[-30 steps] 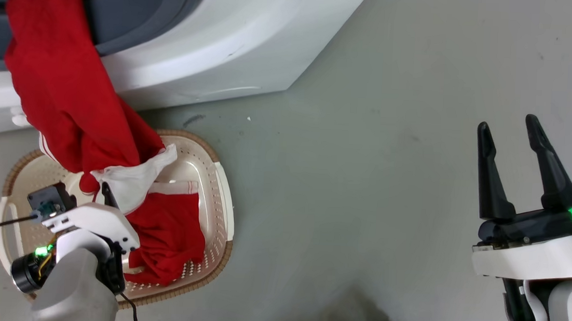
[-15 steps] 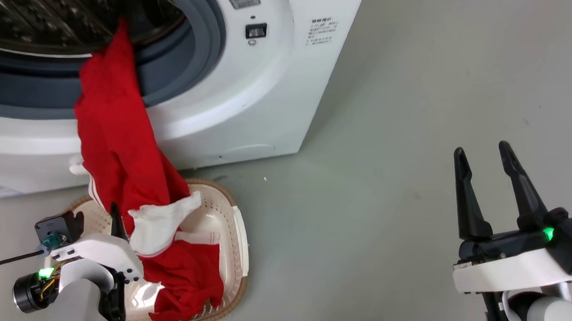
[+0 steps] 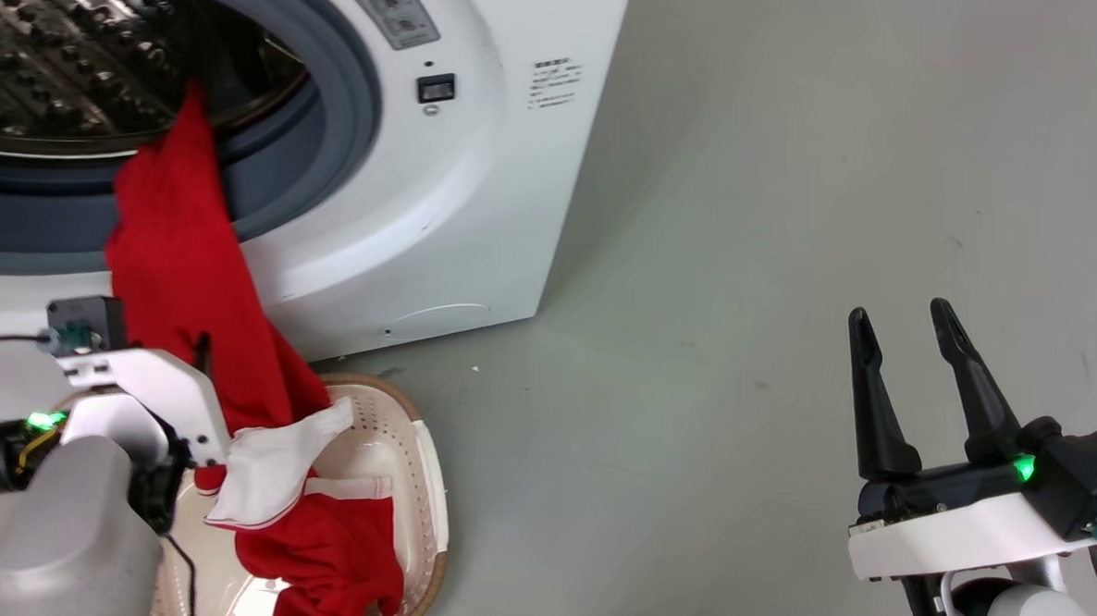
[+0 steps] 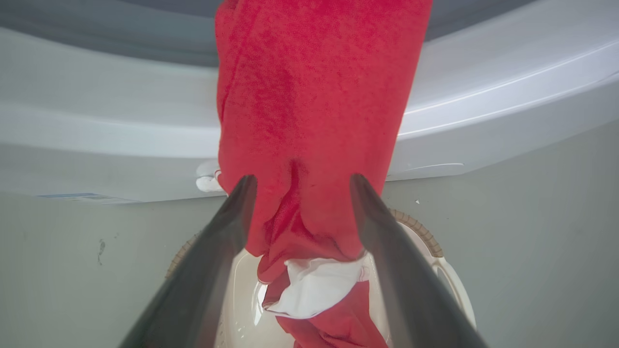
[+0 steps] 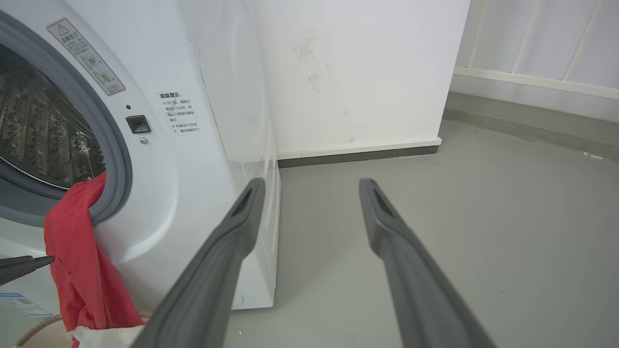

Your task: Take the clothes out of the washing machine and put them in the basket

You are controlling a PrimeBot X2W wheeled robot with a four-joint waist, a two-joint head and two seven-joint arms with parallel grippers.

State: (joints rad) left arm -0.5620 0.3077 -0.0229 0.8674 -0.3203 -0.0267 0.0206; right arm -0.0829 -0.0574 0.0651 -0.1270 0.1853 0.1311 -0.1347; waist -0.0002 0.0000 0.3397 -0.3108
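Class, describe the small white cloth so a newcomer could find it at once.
Start at the washing machine. In front of it stands the basket; over it, amid red clothes, sits the white cloth, the only all-white piece there.

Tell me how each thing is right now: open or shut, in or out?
washing machine, porthole open, drum showing.
basket, on the floor, partly filled.
clothes, draped from the drum down into the basket.
left gripper, open, at the hanging clothes.
right gripper, open, empty.

Grey floor (image 3: 745,261), white wall (image 5: 362,72), dark skirting (image 5: 358,158)
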